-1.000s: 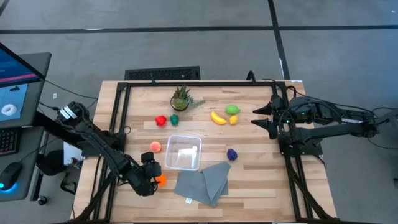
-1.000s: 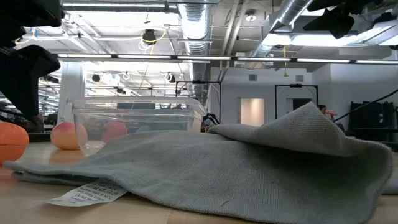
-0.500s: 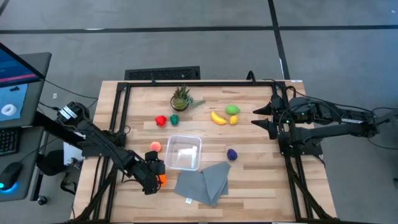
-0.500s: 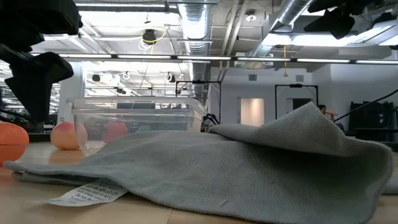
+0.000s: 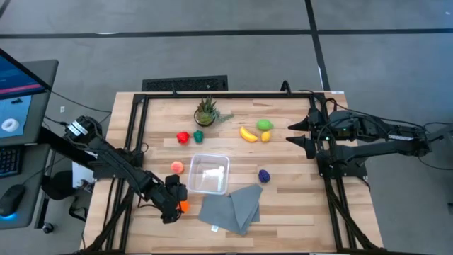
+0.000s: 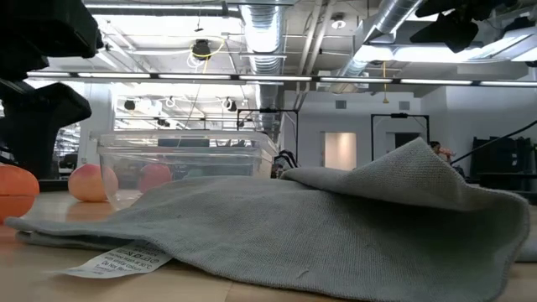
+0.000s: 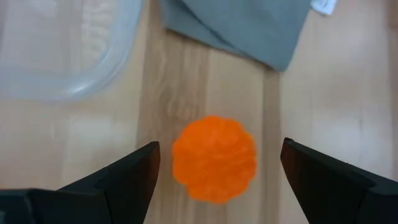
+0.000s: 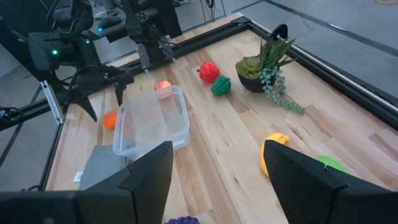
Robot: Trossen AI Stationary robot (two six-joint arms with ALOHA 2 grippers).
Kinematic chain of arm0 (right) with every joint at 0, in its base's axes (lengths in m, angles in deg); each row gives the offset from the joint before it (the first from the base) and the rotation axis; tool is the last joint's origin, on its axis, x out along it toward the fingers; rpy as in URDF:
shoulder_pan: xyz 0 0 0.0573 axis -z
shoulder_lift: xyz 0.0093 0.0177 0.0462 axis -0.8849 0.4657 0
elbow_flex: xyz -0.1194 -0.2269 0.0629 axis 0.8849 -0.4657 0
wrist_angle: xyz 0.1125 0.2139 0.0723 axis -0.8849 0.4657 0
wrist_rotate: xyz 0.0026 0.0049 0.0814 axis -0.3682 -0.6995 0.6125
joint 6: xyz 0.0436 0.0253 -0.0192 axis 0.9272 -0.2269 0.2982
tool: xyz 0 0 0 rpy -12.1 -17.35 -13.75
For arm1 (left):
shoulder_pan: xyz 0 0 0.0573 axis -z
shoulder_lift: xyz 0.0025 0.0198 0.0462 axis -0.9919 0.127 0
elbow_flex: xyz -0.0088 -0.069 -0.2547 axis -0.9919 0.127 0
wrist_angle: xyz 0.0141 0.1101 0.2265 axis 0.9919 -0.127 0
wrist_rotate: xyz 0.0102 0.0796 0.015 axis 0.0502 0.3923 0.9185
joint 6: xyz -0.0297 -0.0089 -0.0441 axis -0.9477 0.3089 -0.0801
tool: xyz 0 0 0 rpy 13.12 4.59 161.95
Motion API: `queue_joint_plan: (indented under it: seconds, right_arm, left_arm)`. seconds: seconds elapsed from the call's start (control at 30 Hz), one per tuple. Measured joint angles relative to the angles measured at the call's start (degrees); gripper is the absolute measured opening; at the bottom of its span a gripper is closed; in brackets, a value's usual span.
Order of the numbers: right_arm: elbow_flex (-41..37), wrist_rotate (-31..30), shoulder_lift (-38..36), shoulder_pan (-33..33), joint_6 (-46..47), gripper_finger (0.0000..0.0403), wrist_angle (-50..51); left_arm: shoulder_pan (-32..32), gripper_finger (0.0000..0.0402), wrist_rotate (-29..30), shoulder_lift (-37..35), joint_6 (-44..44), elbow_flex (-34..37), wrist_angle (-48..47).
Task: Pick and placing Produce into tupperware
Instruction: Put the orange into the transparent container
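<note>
Lower left of high view: left hand [image 5: 174, 200] hovering over orange fruit [image 5: 183, 205] on desk [image 5: 283, 198], fingers wide either side, not gripping. Clear tub [image 5: 208, 173] just beside. Next, likely: descend, pinch, lift. Right hand [image 5: 291, 132] open, parked right.

1. The tupperware [image 5: 208, 173] sits on the table [image 5: 290, 205], holding no produce.
2. The peach-pink fruit [image 5: 176, 167] lies just beside its left wall.
3. The orange fruit [image 5: 184, 205] lies near its lower-left corner, under the left pincer [image 5: 175, 200].
4. The grey cloth [image 5: 231, 206] touches its lower-right corner.
5. The purple fruit [image 5: 264, 175] lies to its right.
6. The right pincer [image 5: 294, 133] hangs well apart, beyond the banana [image 5: 248, 134].
</note>
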Motion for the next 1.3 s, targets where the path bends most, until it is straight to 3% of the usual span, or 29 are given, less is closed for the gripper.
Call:
queue_joint_plan:
  seconds: [1.0,1.2,1.3]
  right_arm:
    - [0.0,-0.4,0.0,0.0,0.1,0.0276,0.0]
    - [0.0,-0.4,0.0,0.0,0.2,0.0276,0.0]
    - [0.0,-0.4,0.0,0.0,1.0,0.0276,0.4]
  left_arm:
    - [-0.6,0.0321,-0.6,0.2,8.4,0.0,-0.6]
    - [-2.2,0.0321,-5.4,6.2,9.9,-0.2,4.9]
    - [-2.3,0.0321,-5.0,9.0,9.7,-1.2,6.1]
